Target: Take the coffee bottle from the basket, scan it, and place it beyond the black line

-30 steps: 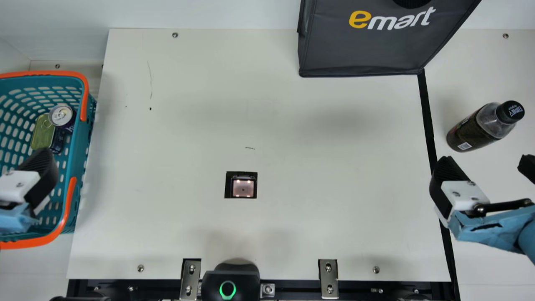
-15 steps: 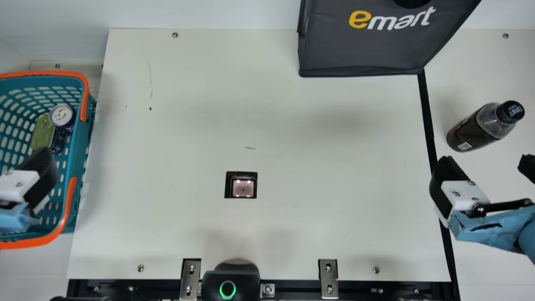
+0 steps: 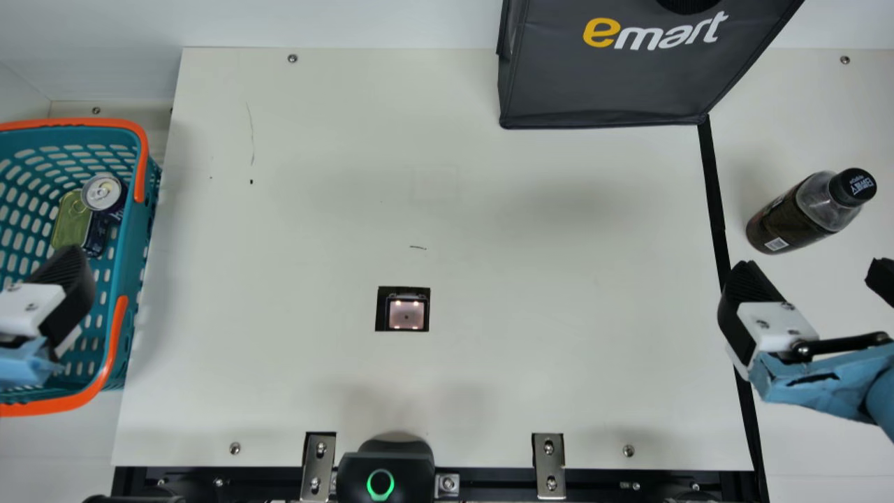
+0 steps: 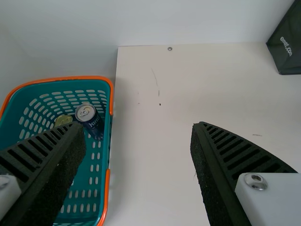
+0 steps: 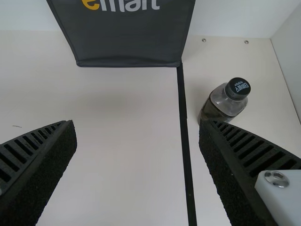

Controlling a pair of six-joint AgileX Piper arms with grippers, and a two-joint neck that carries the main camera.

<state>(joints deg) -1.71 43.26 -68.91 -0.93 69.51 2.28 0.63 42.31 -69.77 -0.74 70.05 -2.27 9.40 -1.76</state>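
Coffee bottle [image 3: 810,209] is out of the basket [image 3: 131,258] and right of the black line [image 3: 714,195], so probably all done, though can't tell if it scanned, and left gripper [image 4: 138,125] and right gripper [image 5: 136,122] both have fingers apart.

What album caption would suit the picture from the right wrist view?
The coffee bottle sits beyond the black line, a dark bag at the back and the right hand open in front.
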